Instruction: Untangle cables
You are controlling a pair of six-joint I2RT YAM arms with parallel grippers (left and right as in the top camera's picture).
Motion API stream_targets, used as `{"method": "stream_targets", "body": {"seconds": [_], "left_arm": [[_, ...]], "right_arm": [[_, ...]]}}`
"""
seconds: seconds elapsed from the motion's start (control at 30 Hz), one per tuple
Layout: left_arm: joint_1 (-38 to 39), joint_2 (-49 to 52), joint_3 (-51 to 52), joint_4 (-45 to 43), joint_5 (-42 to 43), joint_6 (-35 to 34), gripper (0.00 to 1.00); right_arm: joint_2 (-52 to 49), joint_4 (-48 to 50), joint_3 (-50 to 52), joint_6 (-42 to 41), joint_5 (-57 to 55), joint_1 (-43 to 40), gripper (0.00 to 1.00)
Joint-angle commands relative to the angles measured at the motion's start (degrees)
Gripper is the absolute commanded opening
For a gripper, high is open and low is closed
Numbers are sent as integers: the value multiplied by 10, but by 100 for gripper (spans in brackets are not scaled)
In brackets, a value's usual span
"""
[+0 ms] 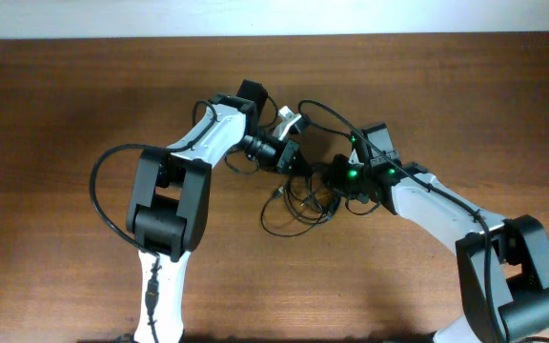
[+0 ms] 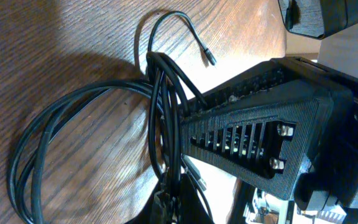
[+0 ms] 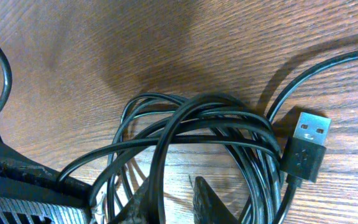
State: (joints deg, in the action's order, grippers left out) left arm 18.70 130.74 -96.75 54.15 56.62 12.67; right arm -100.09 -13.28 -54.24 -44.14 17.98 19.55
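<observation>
1. Left part of the table (image 1: 55, 114): bare brown wood. All the work sits at the middle.
2. Left arm (image 1: 174, 191) rises from the near edge, reaches far, then bends right, so that it meets the tangle from the far-left side.
3. Left gripper (image 1: 294, 162): jaws closed. In the wrist view several strands are bunched tight against its fingertip. I read this as a pinch that anchors one side of the knot so the other arm has something to pull against.
4. A loose end with a small plug (image 2: 210, 60) curls free, far of that pinch. It is probably the easiest strand to draw out.
5. Cables (image 1: 296, 205): thin black cords heaped in overlapping loops at the table's centre. They lie between the two grippers and slightly nearer than both.
6. USB plug (image 3: 306, 146) lies flat on the wood at the right of the loops, its cord running back into the pile.
7. Right gripper (image 1: 336, 183) is low over the right side of the heap. Its fingertips (image 3: 207, 198) show a narrow gap with a strand running into it. I cannot tell whether it grips or is loose.
8. Right arm (image 1: 446, 210) comes in from the near right, opposite the left, which suits pulling the tangle apart.
</observation>
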Motion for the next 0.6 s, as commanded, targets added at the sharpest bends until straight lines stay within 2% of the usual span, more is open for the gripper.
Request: {"method": "stream_targets", "body": {"seconds": [0.0, 0.07, 0.13, 0.33, 0.43, 0.5, 0.57], "left_arm": [[-1, 8, -8, 1, 11, 11, 0], [-1, 8, -8, 1, 22, 11, 0], [-1, 8, -8, 1, 26, 11, 0], [-1, 8, -8, 1, 47, 11, 0], [-1, 8, -8, 1, 47, 11, 0], [-1, 8, -8, 1, 47, 11, 0], [-1, 8, -8, 1, 47, 11, 0]], "right_arm": [[-7, 2, -2, 4, -11, 4, 20], [-7, 3, -2, 4, -11, 4, 20], [-7, 9, -2, 4, -11, 4, 25], [-7, 13, -2, 4, -12, 4, 23], [-7, 13, -2, 4, -27, 4, 14], [-7, 12, -2, 4, -32, 4, 4], [-3, 9, -2, 6, -17, 2, 4]]}}
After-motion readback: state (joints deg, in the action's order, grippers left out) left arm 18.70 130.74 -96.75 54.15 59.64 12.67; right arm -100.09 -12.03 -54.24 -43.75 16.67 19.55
